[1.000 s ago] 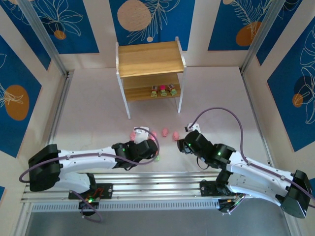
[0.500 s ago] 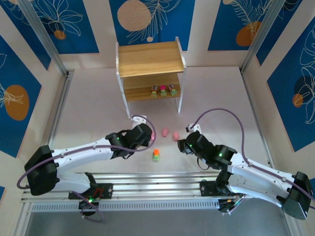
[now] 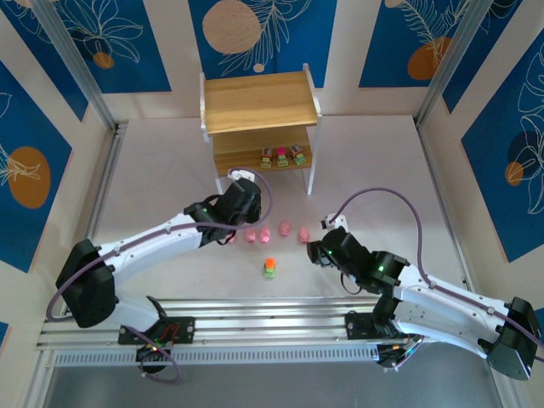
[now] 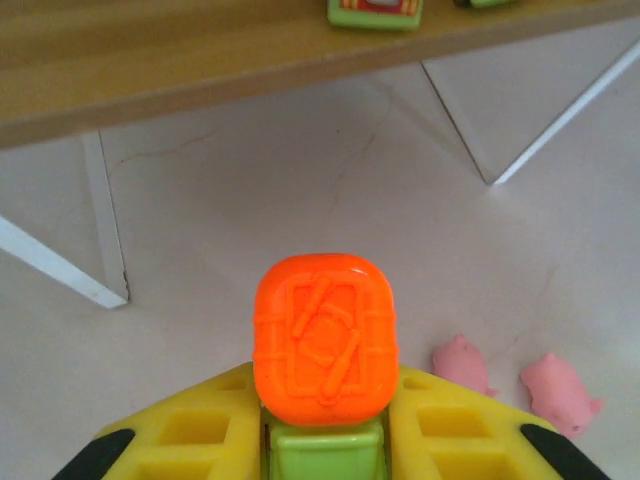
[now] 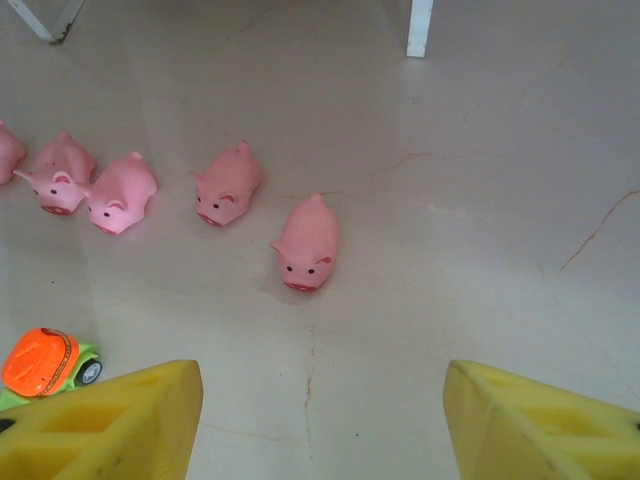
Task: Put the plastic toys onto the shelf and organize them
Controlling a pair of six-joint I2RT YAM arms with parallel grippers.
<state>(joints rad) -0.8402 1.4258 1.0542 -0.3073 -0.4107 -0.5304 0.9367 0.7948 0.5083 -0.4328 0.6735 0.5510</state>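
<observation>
Across pale pinkish tabletop (image 3: 153, 178), walled by blue leaf-print panels (image 3: 289, 42): two-tier wooden shelf (image 3: 259, 102) on white legs, pink plastic pigs (image 5: 308, 245). Pinched tight in left hand (image 4: 322, 400) before shelf's lower board: orange-topped green plastic toy (image 4: 323, 340). Half spread, empty: right hand (image 5: 320, 385) near pigs.

Leftmost pig (image 5: 6, 152) cut off by edge; shelf toy (image 4: 375, 12) likewise

Left arm stretched forward, left gripper (image 4: 322, 425) clamped on an orange-topped toy (image 4: 322, 338) between its jaws; right gripper (image 5: 320, 405) (arm bent low) stands with jaws apart.
</observation>
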